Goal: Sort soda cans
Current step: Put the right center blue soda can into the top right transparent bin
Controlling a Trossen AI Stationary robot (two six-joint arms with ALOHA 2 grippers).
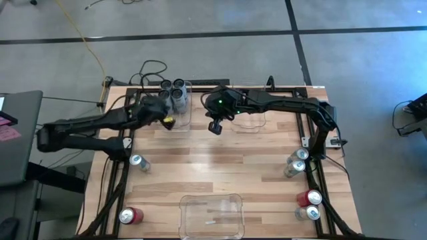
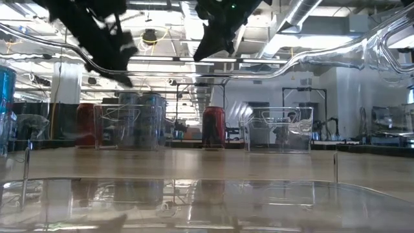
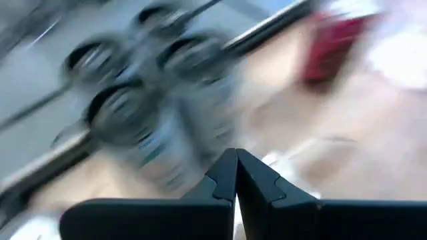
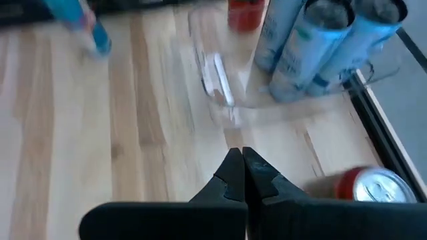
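Several silver-and-blue soda cans [image 1: 172,90] stand upright in a clear bin [image 1: 187,107] at the table's far left. My left gripper [image 1: 168,122] hovers just near of that bin, shut and holding nothing; its wrist view shows the cans [image 3: 147,100] blurred ahead of the fingers [image 3: 235,170]. My right gripper [image 1: 215,127] hangs above the far middle of the table, shut and holding nothing [image 4: 241,167]. A red can [image 4: 367,185] stands by the far edge below it. Loose cans stand at the left [image 1: 139,162] [image 1: 131,215] and right [image 1: 298,160] [image 1: 309,198].
A second clear bin [image 1: 251,119] sits at the far middle, partly under the right arm, and a third [image 1: 212,215] at the near edge. In the low view a red can [image 2: 213,126] stands between the two far bins. Bare wood fills the table's middle [image 1: 220,167].
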